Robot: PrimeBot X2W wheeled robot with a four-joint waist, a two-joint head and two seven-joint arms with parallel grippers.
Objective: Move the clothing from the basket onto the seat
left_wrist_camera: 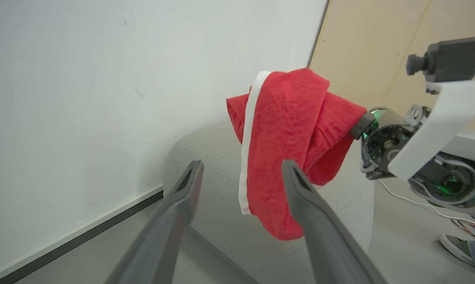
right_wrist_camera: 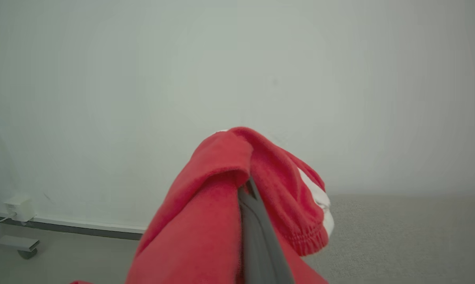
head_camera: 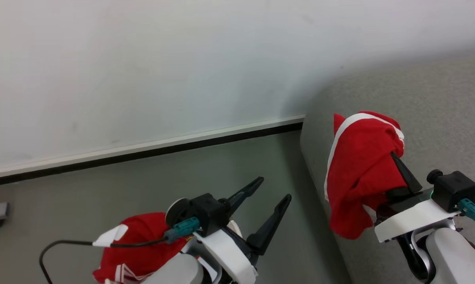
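Red clothing [head_camera: 359, 165] is hanging over the edge of the grey seat [head_camera: 438, 118], clamped in the right end effector [head_camera: 399, 165]. The left end effector [head_camera: 275, 189] is hovering with its fingers apart, near another red piece [head_camera: 138, 244].

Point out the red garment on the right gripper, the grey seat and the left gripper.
red garment [head_camera: 359, 165], head view, middle of the hanging cloth.
seat [head_camera: 438, 102], head view, bare grey upholstery.
left gripper [head_camera: 275, 187], head view, midway between its open fingertips.
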